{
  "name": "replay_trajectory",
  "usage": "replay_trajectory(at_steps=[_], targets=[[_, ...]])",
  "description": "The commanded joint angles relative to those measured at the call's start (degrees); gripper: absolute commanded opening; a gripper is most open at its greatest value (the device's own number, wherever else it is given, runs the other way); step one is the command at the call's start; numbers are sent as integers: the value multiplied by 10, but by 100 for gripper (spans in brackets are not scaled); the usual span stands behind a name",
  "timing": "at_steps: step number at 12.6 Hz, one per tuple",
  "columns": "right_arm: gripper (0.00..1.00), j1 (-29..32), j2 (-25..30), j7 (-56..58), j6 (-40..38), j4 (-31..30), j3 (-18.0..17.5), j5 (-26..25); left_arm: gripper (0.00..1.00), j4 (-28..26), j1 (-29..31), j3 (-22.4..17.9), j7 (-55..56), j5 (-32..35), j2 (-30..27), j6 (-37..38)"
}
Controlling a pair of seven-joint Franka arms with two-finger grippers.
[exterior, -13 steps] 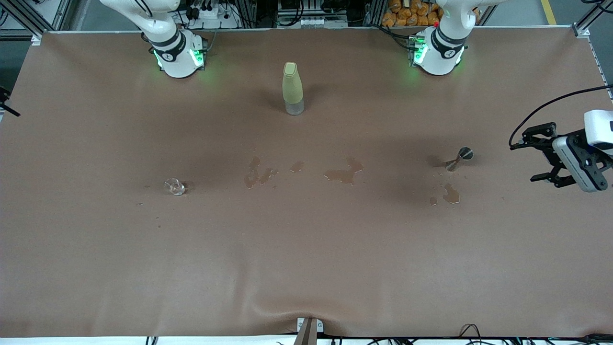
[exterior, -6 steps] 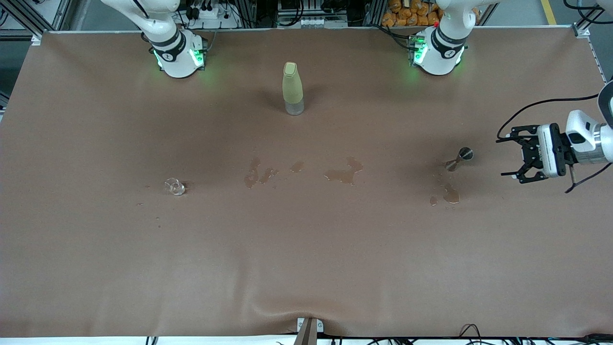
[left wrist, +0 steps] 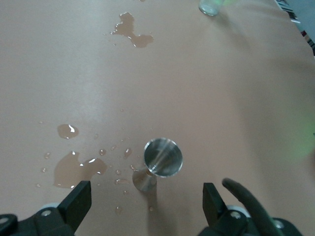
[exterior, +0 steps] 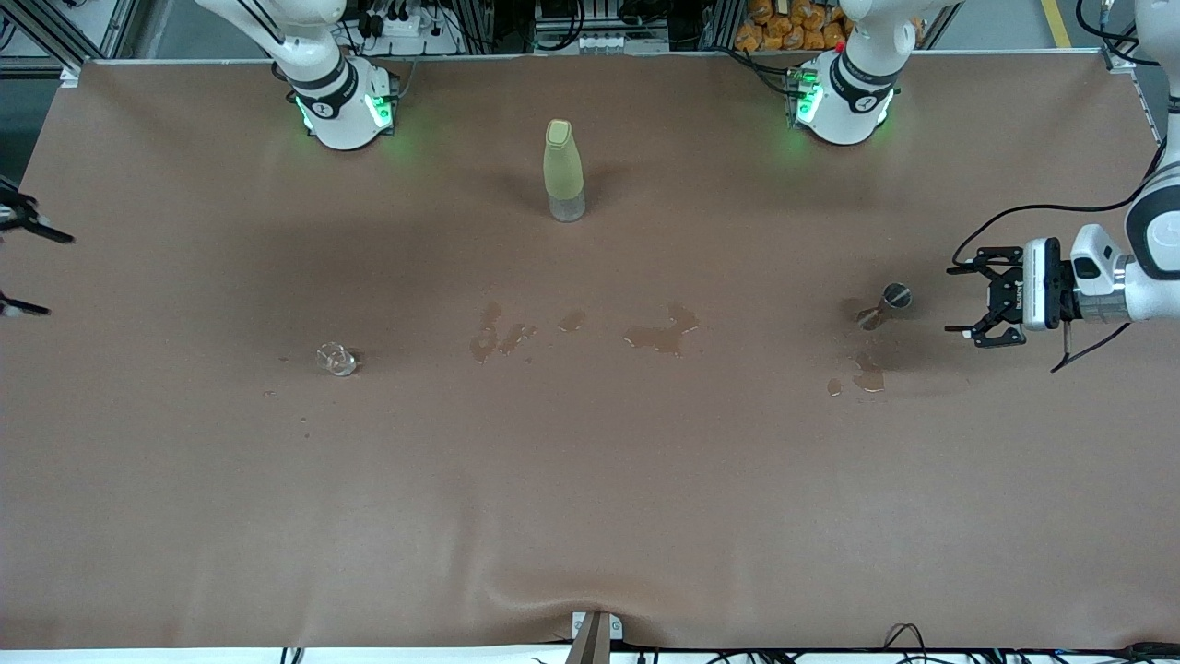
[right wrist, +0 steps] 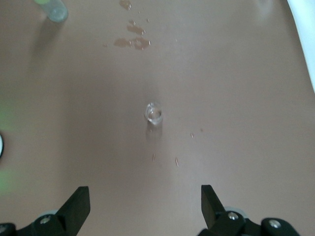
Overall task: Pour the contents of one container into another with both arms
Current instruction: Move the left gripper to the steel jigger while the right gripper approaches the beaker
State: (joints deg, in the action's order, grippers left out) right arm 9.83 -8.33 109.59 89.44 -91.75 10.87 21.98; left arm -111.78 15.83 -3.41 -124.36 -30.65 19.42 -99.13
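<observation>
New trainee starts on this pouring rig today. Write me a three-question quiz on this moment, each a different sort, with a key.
1. True or false: the left gripper already holds the metal jigger.
2. Multiple choice: the clear glass cup sits toward (A) the right arm's end of the table, (B) the left arm's end, (C) beside the yellow-green bottle.
3. Fill in: the right gripper, at the table's edge, has its jaws ____.

Key
1. False: its jaws stand open beside the jigger, apart from it.
2. A
3. open
</observation>
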Motion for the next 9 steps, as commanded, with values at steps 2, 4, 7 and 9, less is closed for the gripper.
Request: replay_trajectory(at_steps=[2,4,7,9], targets=[[100,6,-39,130,53,-90,20,121,100,-4,23,2,-106,-46,57,-6],[100,9,-79,199,60,-109,26,173,100,-6,32,2,-151,-69,81,-6],[100,12,-144,295,59,-115,43,241,91,-7,32,2,-152,-79,92,-10],[100,23,-191,363,54,-115,43,285,89,-11,32,3,-155,-95,108,-11]])
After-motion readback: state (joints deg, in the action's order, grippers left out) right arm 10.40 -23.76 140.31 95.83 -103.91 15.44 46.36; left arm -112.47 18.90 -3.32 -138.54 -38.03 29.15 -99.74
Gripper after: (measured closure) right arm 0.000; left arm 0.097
